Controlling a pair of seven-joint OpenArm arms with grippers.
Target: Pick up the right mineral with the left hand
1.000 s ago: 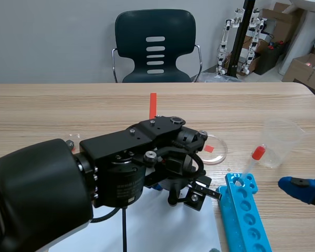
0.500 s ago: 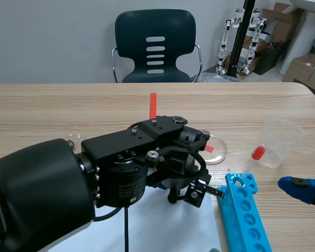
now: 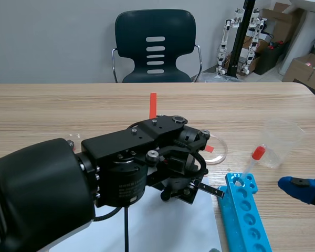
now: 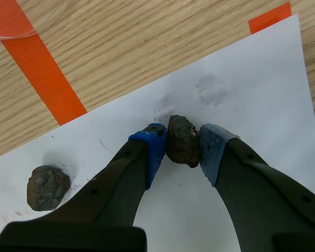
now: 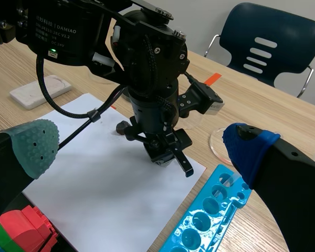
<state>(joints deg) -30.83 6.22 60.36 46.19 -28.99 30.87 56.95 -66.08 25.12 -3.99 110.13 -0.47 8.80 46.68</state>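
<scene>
Between the fingers of our left gripper (image 4: 181, 149) we are clamping a dark rock (image 4: 182, 139) on paper (image 4: 252, 94); our right gripper (image 5: 140, 144) is gaping wide.

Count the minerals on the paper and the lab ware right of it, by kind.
Minerals: 2, the held mineral in the left claw and the loose mineral
Blue tube rack: 1
Petri dish: 1
Clear cup: 1
Red-capped tube: 1
Total: 6
</scene>
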